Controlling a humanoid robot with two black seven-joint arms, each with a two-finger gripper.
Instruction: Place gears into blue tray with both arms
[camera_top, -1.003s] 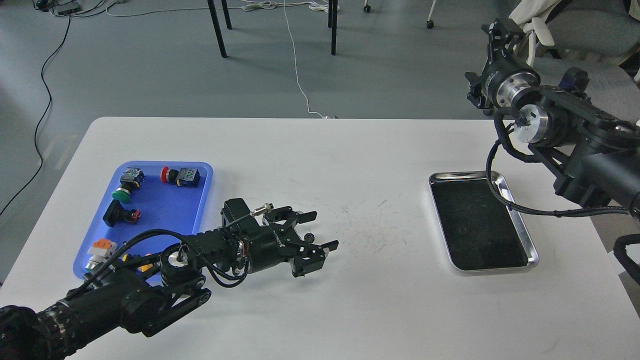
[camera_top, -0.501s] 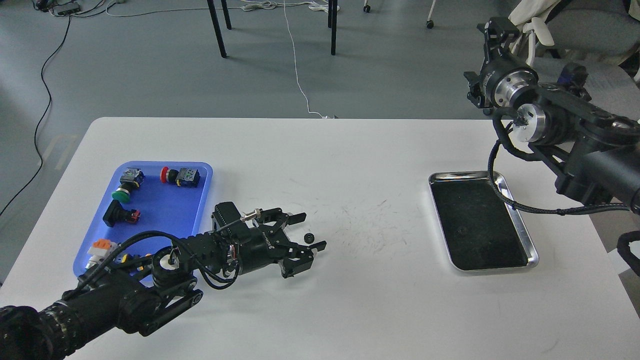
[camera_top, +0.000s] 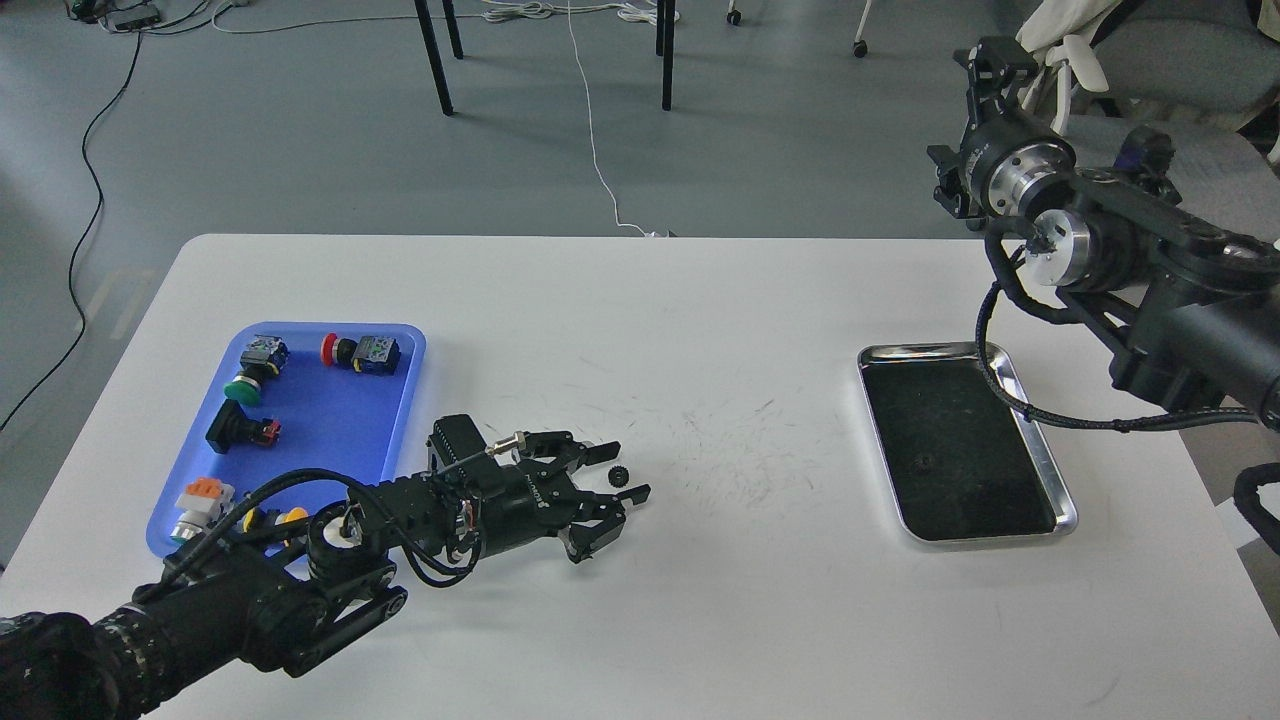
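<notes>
**Gear between the opened jaws**

Gear (camera_top: 617, 477) is lying on the white surface (camera_top: 700, 600), between the released jaws of the left gripper (camera_top: 620, 474). Closing should be slow and centred, because it slips easily. The blue tray (camera_top: 330, 430) is waiting nearby.

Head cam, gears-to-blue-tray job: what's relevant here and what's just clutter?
Relevant:
- gear, on the table between the open jaws
- left gripper, around the gear
- blue tray
- right gripper, raised off to the side, jaws unclear

Clutter:
- push-button switches already in the blue tray
- steel tray
</notes>
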